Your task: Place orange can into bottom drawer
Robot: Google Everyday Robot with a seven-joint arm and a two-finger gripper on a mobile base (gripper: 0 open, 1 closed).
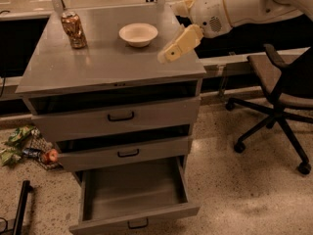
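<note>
The orange can (pixel 73 29) stands upright at the back left of the grey cabinet top (pixel 98 67). The bottom drawer (pixel 161 215) is pulled out wide and its inside looks bare. My gripper (pixel 169 33) hangs over the right part of the cabinet top, just right of a cream bowl (pixel 138 34) and far right of the can. Its two cream fingers (pixel 178 44) are spread apart and hold nothing.
The two upper drawers (pixel 117 116) are slightly ajar. A black office chair (pixel 279 82) stands to the right of the cabinet. Wrappers and litter (pixel 24 143) lie on the floor at the left, with a black bar (pixel 19 212) at the bottom left.
</note>
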